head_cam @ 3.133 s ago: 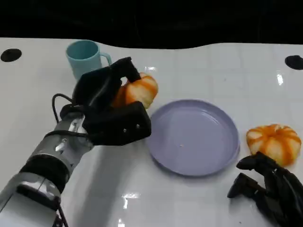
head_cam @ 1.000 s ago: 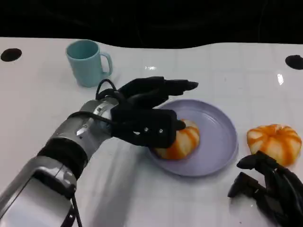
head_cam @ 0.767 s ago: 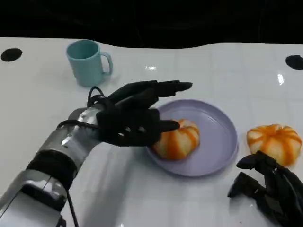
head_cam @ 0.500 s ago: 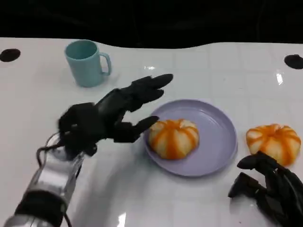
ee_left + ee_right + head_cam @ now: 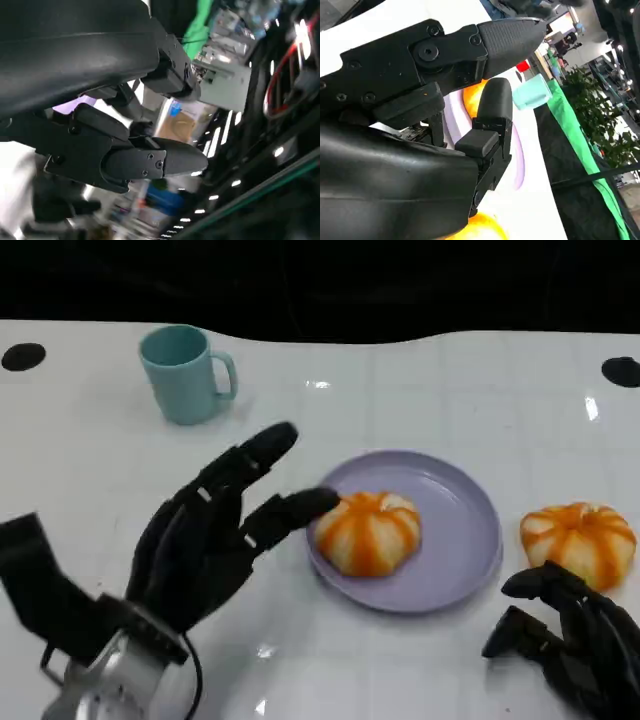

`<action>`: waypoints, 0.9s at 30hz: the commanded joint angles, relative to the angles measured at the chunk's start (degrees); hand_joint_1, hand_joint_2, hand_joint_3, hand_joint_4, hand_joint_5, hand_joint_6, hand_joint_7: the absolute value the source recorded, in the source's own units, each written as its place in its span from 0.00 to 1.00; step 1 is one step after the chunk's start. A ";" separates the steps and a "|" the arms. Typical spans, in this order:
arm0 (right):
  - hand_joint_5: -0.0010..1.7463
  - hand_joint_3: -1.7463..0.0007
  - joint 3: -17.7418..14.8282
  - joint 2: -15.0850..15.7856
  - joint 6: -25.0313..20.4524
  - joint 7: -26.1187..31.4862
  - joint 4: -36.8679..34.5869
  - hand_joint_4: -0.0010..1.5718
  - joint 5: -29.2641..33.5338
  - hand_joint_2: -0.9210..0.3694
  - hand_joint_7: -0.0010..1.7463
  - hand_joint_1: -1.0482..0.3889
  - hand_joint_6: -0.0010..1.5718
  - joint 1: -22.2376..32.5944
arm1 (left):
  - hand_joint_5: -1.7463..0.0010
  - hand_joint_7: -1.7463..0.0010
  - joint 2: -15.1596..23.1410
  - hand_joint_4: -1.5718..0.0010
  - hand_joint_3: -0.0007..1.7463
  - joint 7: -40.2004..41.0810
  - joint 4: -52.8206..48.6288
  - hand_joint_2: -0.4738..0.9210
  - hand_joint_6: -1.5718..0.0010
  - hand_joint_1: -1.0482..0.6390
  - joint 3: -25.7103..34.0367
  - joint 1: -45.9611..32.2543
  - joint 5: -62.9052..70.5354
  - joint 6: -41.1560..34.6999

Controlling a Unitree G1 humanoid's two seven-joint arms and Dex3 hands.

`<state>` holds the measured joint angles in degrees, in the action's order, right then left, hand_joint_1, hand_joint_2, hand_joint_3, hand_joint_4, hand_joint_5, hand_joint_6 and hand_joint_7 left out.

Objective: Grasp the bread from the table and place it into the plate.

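Bread (image 5: 368, 532) lies in the lilac plate (image 5: 462, 540), toward its 9 o'clock rim. Left hand (image 5: 205, 545) sits at the plate's 8 o'clock, fingers spread and empty, fingertips raised well above the bread's height. Right hand (image 5: 572, 645) rests at 4 o'clock, fingers curled on nothing, near a second bread (image 5: 578, 540); a teal mug (image 5: 184, 373) stands at 10 o'clock.

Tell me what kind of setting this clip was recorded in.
Probably a lab or demo hall, not a home. A glossy white table holds only staged props: a purple plate, bread, a teal mug. The right wrist view shows green drapery and a large indoor space behind.
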<state>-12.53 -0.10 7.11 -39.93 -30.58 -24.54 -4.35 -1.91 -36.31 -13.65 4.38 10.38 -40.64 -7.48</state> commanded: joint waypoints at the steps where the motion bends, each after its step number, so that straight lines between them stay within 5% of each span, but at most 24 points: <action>1: 0.85 0.88 0.13 0.58 -0.46 0.81 1.07 0.44 0.10 0.00 0.67 0.35 0.39 1.04 | 0.20 0.66 -0.31 0.62 0.26 2.95 5.47 1.00 0.56 0.25 2.47 -3.76 -3.54 -6.69; 8: 0.87 0.88 0.21 0.61 -1.49 0.88 2.17 0.42 -0.14 0.00 0.69 0.35 0.38 1.48 | 0.00 0.20 -1.87 0.52 0.23 7.80 11.84 1.00 0.60 0.28 3.93 -9.81 -5.11 -12.99; 27: 0.85 0.88 0.11 0.37 -0.31 -0.38 2.14 0.43 -0.49 0.00 0.67 0.36 0.40 1.88 | 0.00 0.04 -2.33 0.49 0.19 8.18 12.79 1.00 0.61 0.31 3.86 -15.40 -2.84 -13.65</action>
<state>-12.26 -0.30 6.21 -39.84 -28.91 -24.48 -3.04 -4.68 -28.11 -1.29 7.96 -4.18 -44.14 -21.26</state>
